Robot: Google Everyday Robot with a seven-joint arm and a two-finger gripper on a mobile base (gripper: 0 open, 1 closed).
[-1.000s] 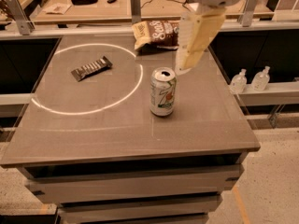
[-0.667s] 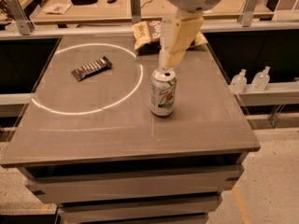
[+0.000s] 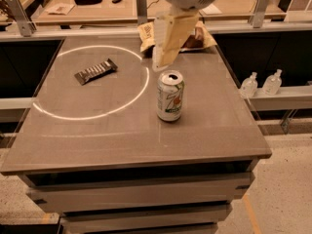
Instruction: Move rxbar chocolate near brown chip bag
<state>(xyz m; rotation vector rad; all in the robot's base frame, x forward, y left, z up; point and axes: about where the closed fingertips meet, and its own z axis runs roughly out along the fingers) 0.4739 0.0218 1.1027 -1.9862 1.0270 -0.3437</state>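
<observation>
Rxbar chocolate point(image 3: 96, 71) lies flat on the left half of the worktop point(image 3: 97, 135), inside the white circle point(image 3: 53, 115), well apart from the brown chip bag point(image 3: 199, 37) at the back edge. At centre I see the gripper point(image 3: 160, 66) hanging above the worktop, partly covering that bag; I cannot tell how far its jaws are parted. A soda can point(image 3: 170, 95) stands upright just in front of it.
</observation>
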